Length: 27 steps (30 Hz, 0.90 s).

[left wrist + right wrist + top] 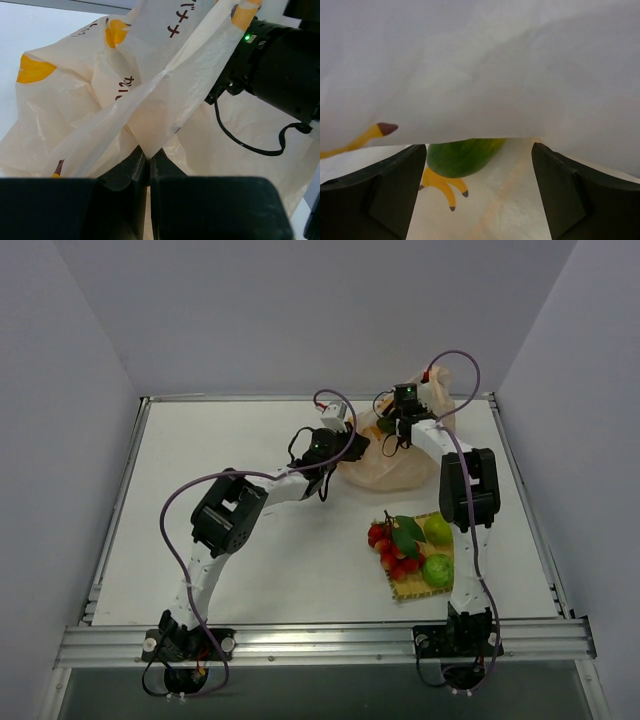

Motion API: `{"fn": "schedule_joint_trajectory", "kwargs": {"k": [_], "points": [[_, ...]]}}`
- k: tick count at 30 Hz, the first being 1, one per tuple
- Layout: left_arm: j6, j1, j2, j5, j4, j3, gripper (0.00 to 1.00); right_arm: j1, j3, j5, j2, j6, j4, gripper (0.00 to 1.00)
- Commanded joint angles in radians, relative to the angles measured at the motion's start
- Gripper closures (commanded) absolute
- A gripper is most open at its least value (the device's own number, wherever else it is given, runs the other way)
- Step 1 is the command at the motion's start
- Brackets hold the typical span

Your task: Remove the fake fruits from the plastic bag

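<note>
Plastic bag (pixel 395 468): 1 o'clock on table (pixel 250 550). Dark red Japanese characters, only partly legible, show in the left wrist view alone.
Left gripper (pixel 148 159): arm reaches toward 1 o'clock, jaws closed on a bag fold.
Right gripper (pixel 479 165): inside the bag, jaws wide, holding nothing. Green mango (pixel 462 154) lies between them, seen only in the right wrist view.
Yellow mat (pixel 402 592), 4 o'clock: berry bunch (pixel 395 548), two green fruits (pixel 437 530).
</note>
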<state>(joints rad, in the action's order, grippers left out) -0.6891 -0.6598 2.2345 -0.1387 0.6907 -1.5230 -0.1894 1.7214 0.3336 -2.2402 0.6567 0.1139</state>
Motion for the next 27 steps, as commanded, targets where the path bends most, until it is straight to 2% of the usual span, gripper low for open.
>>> {"fn": "schedule_joint_trajectory", "kwargs": {"k": [1, 5, 7, 9, 12, 14, 16, 17, 18, 21, 22, 27], "points": [[-0.010, 0.012, -0.061, -0.010, 0.053, -0.029, 0.98, -0.001, 0.047, 0.050, -0.032, 0.142, 0.036, 0.17], [-0.023, 0.015, -0.039, -0.015, 0.059, -0.034, 0.98, 0.001, 0.079, 0.085, -0.087, 0.219, 0.040, 0.12], [-0.024, 0.014, -0.035, -0.015, 0.063, -0.035, 0.98, -0.001, 0.080, 0.110, -0.096, 0.251, 0.052, 0.06], [-0.024, 0.017, -0.027, -0.016, 0.061, -0.039, 0.98, 0.001, 0.064, 0.105, -0.105, 0.279, 0.111, 0.05], [-0.024, 0.020, -0.023, -0.018, 0.059, -0.040, 0.98, 0.002, 0.096, 0.114, -0.139, 0.277, 0.110, 0.09], [-0.026, 0.023, -0.021, -0.018, 0.061, -0.040, 0.98, 0.002, 0.106, 0.119, -0.151, 0.270, 0.112, 0.20], [-0.024, 0.023, -0.019, -0.015, 0.058, -0.042, 0.97, 0.002, 0.109, 0.119, -0.157, 0.256, 0.119, 0.44], [-0.024, 0.025, -0.018, -0.013, 0.055, -0.043, 0.98, -0.001, 0.107, 0.119, -0.154, 0.232, 0.121, 0.51], [-0.024, 0.025, -0.016, -0.013, 0.050, -0.048, 0.98, -0.001, 0.096, 0.116, -0.150, 0.216, 0.128, 0.72], [-0.027, 0.023, -0.007, -0.012, 0.041, -0.060, 0.98, -0.004, 0.031, 0.065, -0.086, 0.135, 0.203, 0.83], [-0.030, 0.025, -0.004, -0.010, 0.036, -0.075, 0.98, -0.004, -0.038, 0.045, -0.029, 0.115, 0.225, 0.87], [-0.053, 0.023, 0.027, -0.001, 0.018, -0.131, 0.98, -0.001, -0.216, -0.016, 0.146, -0.009, 0.289, 0.89]]}}
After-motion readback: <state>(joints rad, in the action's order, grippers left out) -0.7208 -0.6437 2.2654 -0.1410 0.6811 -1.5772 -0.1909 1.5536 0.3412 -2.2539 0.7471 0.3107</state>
